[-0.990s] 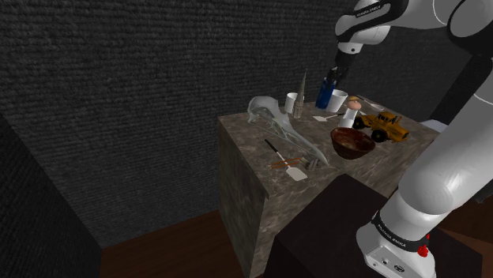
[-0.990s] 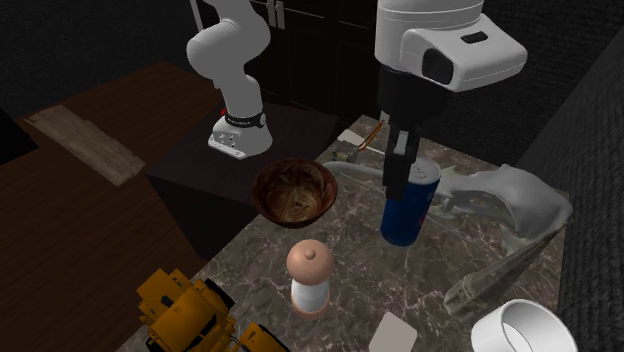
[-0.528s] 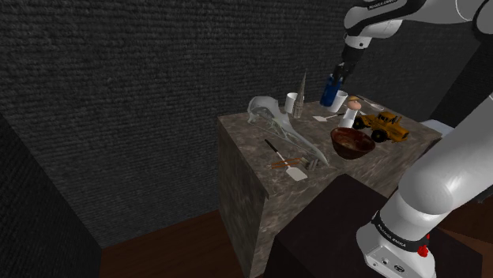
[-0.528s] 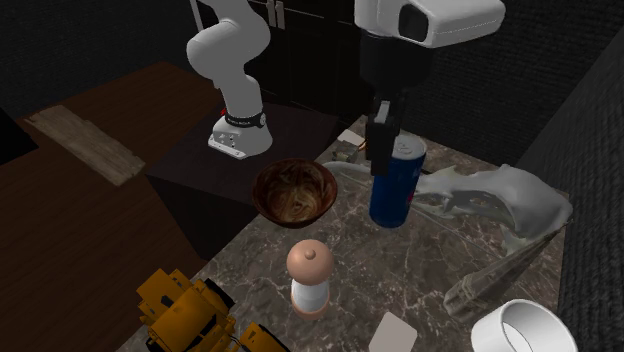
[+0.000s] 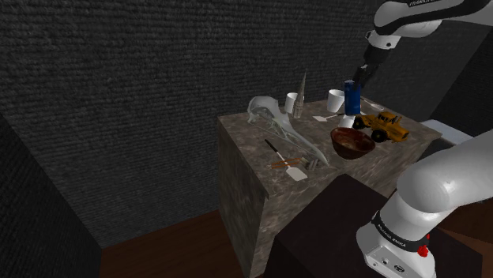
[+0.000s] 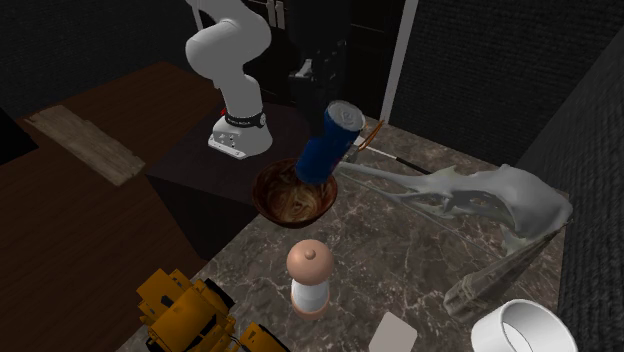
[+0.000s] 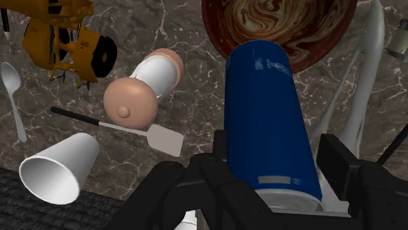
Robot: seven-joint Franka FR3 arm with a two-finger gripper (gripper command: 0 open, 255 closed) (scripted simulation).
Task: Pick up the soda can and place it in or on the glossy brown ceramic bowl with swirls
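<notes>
Carry step. Pincer clamped on the blue soda can, one finger on each side. The can is clear of the tabletop and tilted in the second exterior view, its lower end over the edge of the swirled brown bowl. Judgement: not yet centred. Next: bring it over the bowl's middle, lower, then release. The tilt may tip it out.

A home, seemingly a kitchen corner: a marble-topped counter stands on a wood floor beside a dark textured wall. On the counter sit a brown bowl, white cup, spatula, spoon and a yellow toy digger.
</notes>
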